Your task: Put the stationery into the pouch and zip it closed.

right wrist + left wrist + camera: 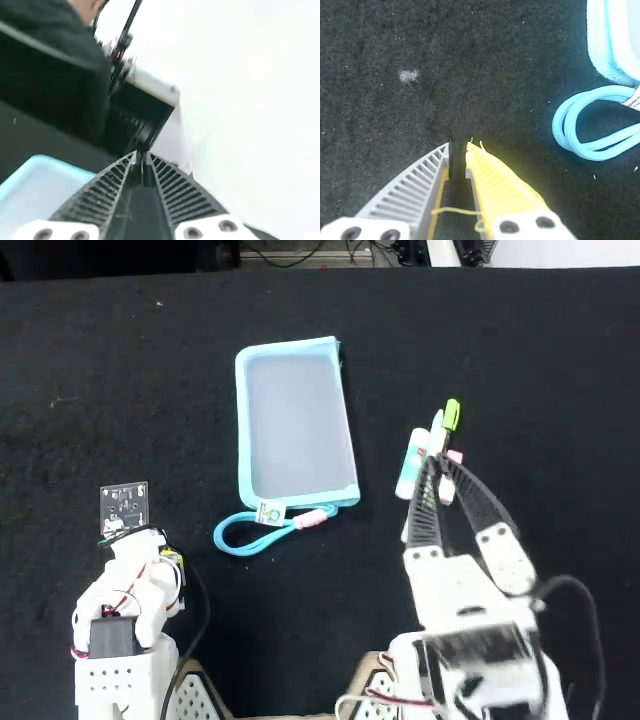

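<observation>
High view is showing my right gripper (438,468) with its black fingers (478,505) meeting at a point right over the stationery (411,465). Right wrist view is showing those fingers clenched tip to tip with nothing visible between them, so I am judging that they are gripping nothing. My left gripper (457,147) is also pinched nearly closed and empty, pointing down at black cloth (395,150) near the pouch's blue strap loop (590,125).

The stationery is lying in a tight bundle: a white and blue tube, a white pen, a green-capped marker (451,414) and a small pink piece (453,456). It is sitting beside the pouch (295,420), wholly outside it.

I am weighing these risks:
- Closed fingers coming down would be shoving the bundle apart rather than grasping it.
- Round pens would be rolling easily on cloth.
- Lifting one piece could be dragging its neighbours along.
- I am unable to tell whether the zip is open. Its pink pull (315,518) is resting at the near corner, and a shut mouth would be blocking every drop.
- The flat pouch could be sliding as a pen is pushed in, unless my left gripper is pinning it.

Black cloth is stretching between the bundle and the pouch
</observation>
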Controlling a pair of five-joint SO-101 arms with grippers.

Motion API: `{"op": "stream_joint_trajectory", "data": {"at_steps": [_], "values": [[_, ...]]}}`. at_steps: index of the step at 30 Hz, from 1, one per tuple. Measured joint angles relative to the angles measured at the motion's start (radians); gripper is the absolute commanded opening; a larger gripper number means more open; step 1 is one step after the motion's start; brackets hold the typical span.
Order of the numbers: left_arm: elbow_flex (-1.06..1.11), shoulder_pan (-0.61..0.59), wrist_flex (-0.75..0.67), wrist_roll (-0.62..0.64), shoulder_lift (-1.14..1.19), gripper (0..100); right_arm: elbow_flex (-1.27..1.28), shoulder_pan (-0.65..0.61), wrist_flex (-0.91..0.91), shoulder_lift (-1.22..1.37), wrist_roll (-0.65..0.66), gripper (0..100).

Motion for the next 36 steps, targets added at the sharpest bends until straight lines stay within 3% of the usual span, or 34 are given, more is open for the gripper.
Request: {"op": "stream_joint_trajectory", "data": {"at_steps": [7, 13, 19, 30, 36], "values": [[0.000, 0.000, 0.000, 0.000, 0.000, 7, -0.163, -0.003, 0.032, 0.198, -0.161, 1.6], [0.000, 0.000, 0.000, 0.000, 0.000, 7, -0.141, -0.014, 0.063, 0.448, -0.272, 1.6], [0.000, 0.000, 0.000, 0.000, 0.000, 7, 0.040, -0.192, 0.035, 0.614, -0.313, 1.6], [0.000, 0.000, 0.000, 0.000, 0.000, 7, 0.394, -0.563, -0.382, 0.835, -0.313, 1.6], [0.000, 0.000, 0.000, 0.000, 0.000, 7, 0.384, -0.594, -0.411, 1.016, -0.318, 18.4]]}}
